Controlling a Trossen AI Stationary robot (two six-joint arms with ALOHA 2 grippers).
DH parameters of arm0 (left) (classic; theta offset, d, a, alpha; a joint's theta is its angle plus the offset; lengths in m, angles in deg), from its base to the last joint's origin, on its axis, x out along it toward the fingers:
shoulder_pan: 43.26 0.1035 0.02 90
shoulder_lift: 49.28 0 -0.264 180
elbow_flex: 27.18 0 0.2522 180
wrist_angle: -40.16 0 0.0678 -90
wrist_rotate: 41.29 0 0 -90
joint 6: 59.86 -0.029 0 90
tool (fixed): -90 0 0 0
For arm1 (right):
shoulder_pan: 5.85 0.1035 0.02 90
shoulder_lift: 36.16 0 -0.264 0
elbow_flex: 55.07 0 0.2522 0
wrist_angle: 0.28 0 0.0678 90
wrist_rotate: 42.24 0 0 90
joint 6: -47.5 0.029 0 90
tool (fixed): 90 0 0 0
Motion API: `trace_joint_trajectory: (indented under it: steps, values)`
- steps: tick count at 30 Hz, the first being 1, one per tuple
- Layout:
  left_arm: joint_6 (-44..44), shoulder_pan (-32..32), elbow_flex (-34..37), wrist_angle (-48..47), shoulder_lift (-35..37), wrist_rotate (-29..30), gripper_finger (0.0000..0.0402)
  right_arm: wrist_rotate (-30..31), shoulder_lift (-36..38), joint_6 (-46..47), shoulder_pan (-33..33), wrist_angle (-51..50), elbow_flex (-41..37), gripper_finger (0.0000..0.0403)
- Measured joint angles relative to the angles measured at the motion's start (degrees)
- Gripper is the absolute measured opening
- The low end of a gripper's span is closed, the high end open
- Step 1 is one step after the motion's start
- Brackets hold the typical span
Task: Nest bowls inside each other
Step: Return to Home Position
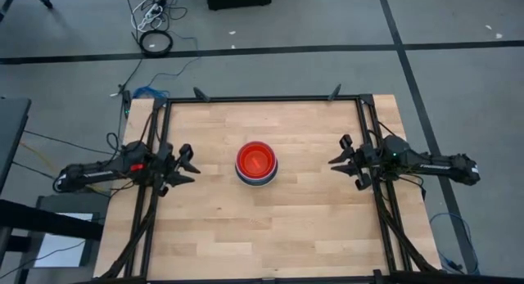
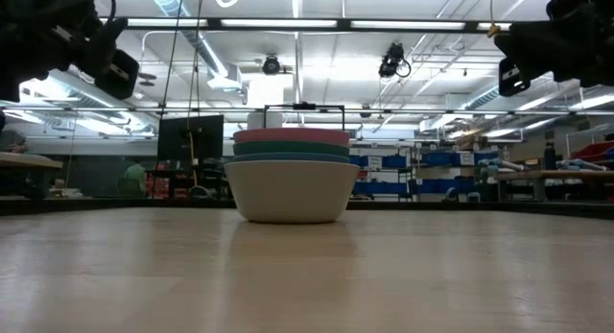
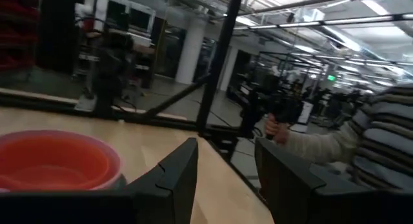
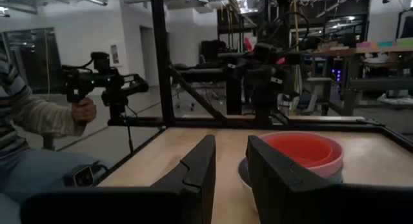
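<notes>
Two grippers, left gripper [image 1: 188,164] and right gripper [image 1: 342,162], jaws apart and empty! The bowls [image 1: 257,164] sit nested midway between them, well clear of both. Light, stiff, slick plastic, I'd judge: pinch the rim.

bowl stack [image 1: 256,164] at table [image 1: 311,227] centre, open wood on every side

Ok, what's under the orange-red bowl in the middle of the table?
The orange-red bowl nests in a light pink bowl; beneath, a green rim, a blue rim and the pale outer bowl show. Any bowls deeper inside are covered.
</notes>
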Motion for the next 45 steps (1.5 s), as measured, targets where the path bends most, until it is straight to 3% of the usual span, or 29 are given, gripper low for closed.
trace_joint_trajectory:
  steps: [5,11,20,31,45]
  values:
    - [-3.69,-2.12,0.0,0.06,0.0,5.65,0.0163,0.17,0.0,-0.45,0.35,-1.53,0.0,0.008]
    - [-5.13,-2.19,0.0,-0.12,0.0,5.95,0.0163,0.18,0.0,-0.43,0.34,-1.87,-0.02,0.008]
    - [-15.33,-2.15,-0.71,-9.65,-3.09,7.88,0.0163,0.31,0.0,-3.85,0.34,-6.48,-0.02,0.008]
    - [-16.72,-2.15,-0.87,-10.5,-5.33,13.17,0.0163,0.38,0.0,-5.31,0.34,-7.1,-0.02,0.008]
    - [-16.55,-2.17,-0.81,-8.51,-5.33,13.16,0.0163,0.35,0.02,-5.28,0.34,-6.44,-0.02,0.008]
